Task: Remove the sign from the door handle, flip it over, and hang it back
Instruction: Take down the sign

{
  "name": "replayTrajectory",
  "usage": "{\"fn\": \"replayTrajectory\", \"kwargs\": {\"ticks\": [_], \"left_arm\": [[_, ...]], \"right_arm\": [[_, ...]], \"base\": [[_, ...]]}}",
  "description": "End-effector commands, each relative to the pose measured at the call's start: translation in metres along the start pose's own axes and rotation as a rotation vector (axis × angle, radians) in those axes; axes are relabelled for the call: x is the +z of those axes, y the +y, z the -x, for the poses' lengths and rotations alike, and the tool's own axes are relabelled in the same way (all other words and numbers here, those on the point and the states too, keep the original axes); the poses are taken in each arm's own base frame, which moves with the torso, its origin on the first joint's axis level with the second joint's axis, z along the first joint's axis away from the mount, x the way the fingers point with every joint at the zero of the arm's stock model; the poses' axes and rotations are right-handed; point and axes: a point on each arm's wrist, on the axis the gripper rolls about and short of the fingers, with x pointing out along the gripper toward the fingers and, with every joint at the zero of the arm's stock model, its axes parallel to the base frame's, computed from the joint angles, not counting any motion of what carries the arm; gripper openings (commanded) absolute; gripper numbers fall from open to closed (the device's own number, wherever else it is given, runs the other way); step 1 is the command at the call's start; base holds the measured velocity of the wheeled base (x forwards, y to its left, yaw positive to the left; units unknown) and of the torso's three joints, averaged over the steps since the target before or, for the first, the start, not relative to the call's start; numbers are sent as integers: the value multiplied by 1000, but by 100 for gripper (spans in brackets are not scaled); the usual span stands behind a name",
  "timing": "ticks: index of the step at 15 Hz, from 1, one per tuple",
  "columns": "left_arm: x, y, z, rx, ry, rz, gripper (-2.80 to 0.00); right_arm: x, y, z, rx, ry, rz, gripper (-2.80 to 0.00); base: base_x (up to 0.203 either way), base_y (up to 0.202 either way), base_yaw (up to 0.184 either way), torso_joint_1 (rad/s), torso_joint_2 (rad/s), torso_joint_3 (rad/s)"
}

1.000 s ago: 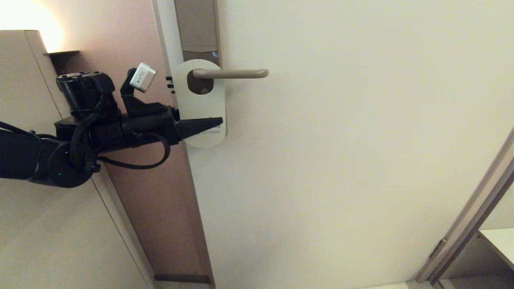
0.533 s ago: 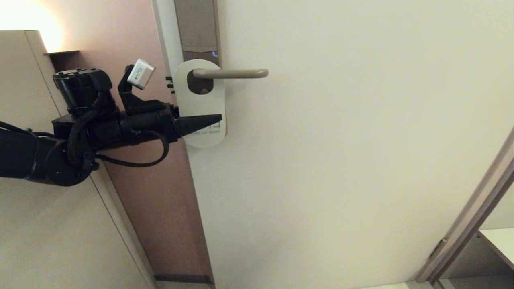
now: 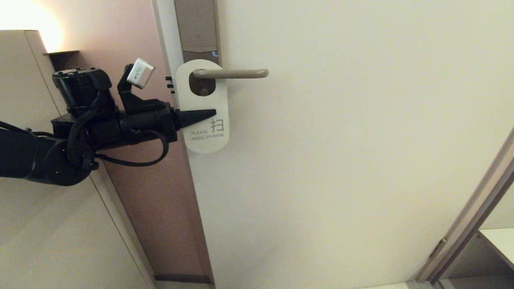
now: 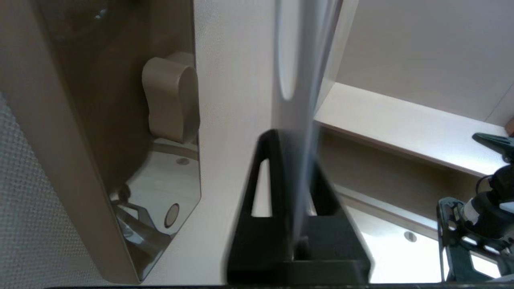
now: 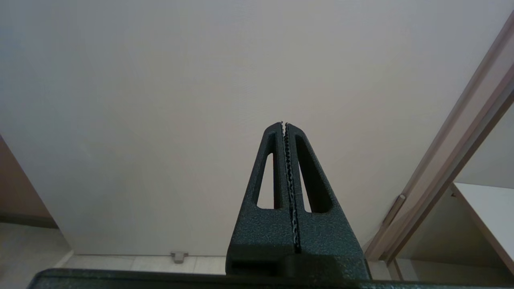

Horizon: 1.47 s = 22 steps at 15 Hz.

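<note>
White-faced, the sign (image 3: 204, 106) hangs on the door handle (image 3: 231, 73), w/ its oval hole looped over the lever close to the tall brownish lock plate (image 3: 196, 26). We read grey lettering, "PLEASE MAKE UP ROOM", near its lower end, plus a larger character beside it. The sign hangs slightly tilted, its lower end swung a little toward the door's middle. The left gripper (image 3: 211, 114) reaches in level from the left side of the head view, across the pinkish-brown wall (image 3: 160, 192) and the door's edge, and its black fingers are closed flat on the sign approx. at mid-height, just above the lettering. In the left wrist view we see the sign edge-on (image 4: 299, 120), a thin pale sheet running up from between the two fingers (image 4: 267, 180), which pinch it w/ no gap visible; the lock plate and the handle's base (image 4: 170, 100) sit off to one side, apart from the fingers. The handle itself is a slim beige lever w/ a rounded tip, horizontal against the cream door (image 3: 361, 160). The right gripper (image 5: 284, 124) is parked, facing the plain door w/ nothing in it, its toothed fingers pressed fully together.
</note>
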Motion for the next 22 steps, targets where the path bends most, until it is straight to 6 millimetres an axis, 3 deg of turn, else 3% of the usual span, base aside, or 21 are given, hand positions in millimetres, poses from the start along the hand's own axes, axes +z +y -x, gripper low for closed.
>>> {"fn": "replayTrajectory", "kwargs": {"ticks": [1,13,22], "left_arm": [[2,-1,0,-6,-3,-6,-280],[14,-14,5,13,-28,-43,-280],[16,-37,-16,26,-43,-50,-280]], "right_arm": [[0,0,0,1,0,1,-280],[0,0,0,1,1,1,-280],[0,0,0,1,2,1,-280]], "base": [[0,0,0,0,0,0],[0,0,0,0,0,0],[0,0,0,0,0,0]]}}
